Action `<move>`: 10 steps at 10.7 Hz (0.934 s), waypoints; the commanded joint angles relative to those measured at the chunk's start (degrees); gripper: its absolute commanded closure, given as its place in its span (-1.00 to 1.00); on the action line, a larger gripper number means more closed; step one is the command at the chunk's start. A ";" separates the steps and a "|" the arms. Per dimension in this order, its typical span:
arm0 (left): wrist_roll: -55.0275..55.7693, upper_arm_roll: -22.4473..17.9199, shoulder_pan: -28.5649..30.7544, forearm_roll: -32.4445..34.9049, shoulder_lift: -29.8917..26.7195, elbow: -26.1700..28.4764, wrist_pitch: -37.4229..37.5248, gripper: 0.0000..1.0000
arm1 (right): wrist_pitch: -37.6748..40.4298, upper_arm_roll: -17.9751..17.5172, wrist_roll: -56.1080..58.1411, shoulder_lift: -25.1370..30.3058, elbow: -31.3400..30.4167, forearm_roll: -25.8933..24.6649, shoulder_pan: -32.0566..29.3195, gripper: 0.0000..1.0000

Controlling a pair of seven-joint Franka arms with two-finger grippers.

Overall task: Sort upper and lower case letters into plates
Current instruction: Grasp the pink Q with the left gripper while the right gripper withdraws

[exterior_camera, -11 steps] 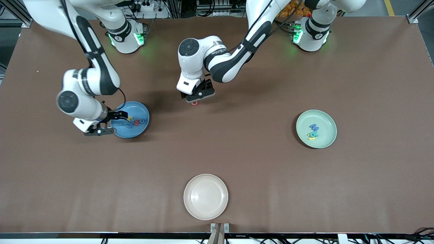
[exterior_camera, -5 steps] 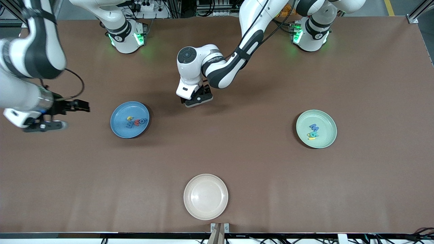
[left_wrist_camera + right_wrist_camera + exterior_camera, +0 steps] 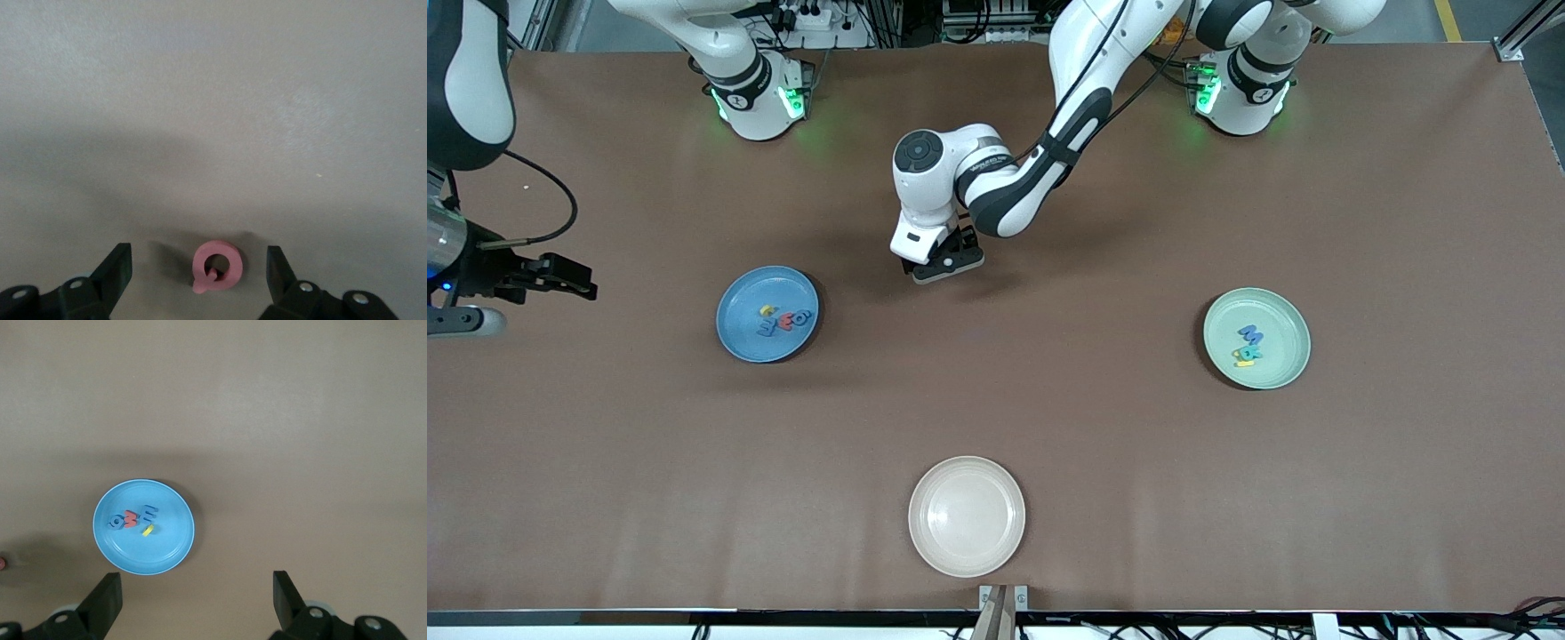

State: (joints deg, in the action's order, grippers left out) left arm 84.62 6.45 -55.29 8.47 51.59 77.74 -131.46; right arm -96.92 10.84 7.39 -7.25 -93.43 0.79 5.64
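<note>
Brown tabletop: I've pulled my right gripper (image 3: 560,276) away from the blue plate (image 3: 734,336), open and empty, to the table's edge. My left gripper (image 3: 200,277) has dropped low, open fingers straddling the red letter (image 3: 217,267). Mint plate (image 3: 1280,369) waits.
</note>
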 commanded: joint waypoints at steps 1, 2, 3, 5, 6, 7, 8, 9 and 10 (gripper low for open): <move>2.48 -0.74 -0.87 1.90 2.10 -2.50 -0.29 -0.73 | 1.55 -0.38 -0.01 -0.57 1.23 0.00 -0.37 -1.00; 2.40 -0.74 -1.05 1.90 2.80 -2.94 -0.47 -0.69 | 1.56 -0.38 -0.01 -0.57 1.32 -0.08 -0.54 -1.00; 2.40 -0.74 -1.05 1.90 3.16 -2.95 -1.34 -0.66 | 1.56 -0.38 -0.01 -0.57 1.32 -0.08 -0.63 -1.00; 2.48 -0.74 -1.05 1.82 3.16 -2.95 -1.44 -0.62 | 1.56 -0.38 -0.01 -0.57 1.32 -0.35 -0.54 -1.00; 2.48 -0.65 -1.05 1.81 3.16 -2.95 -1.44 -0.58 | 1.56 -0.38 -0.01 -0.57 1.32 -0.52 -0.46 -1.00; 2.57 -0.57 -1.05 1.64 3.07 -2.86 -1.44 -0.56 | 1.65 -0.38 -0.01 -0.57 1.32 -0.52 -0.54 -1.00; 2.57 -0.48 -1.05 1.38 2.99 -2.86 -1.44 -0.51 | 1.56 -0.38 -0.01 -0.57 1.32 -0.61 -0.54 -1.00; 2.57 -0.48 -1.05 1.38 2.90 -2.86 -1.44 -0.42 | 1.56 -0.38 -0.01 -0.57 1.24 -0.61 -0.54 -1.00; 2.57 -0.22 -1.05 1.29 2.72 -2.86 -1.44 -0.11 | 1.56 -0.38 -0.01 -0.48 1.23 -0.61 -0.54 -1.00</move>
State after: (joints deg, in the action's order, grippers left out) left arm 85.06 6.44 -55.66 8.47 53.82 76.20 -132.70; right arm -96.40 10.83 7.39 -7.40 -93.43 0.77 5.65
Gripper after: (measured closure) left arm 0.291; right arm 0.000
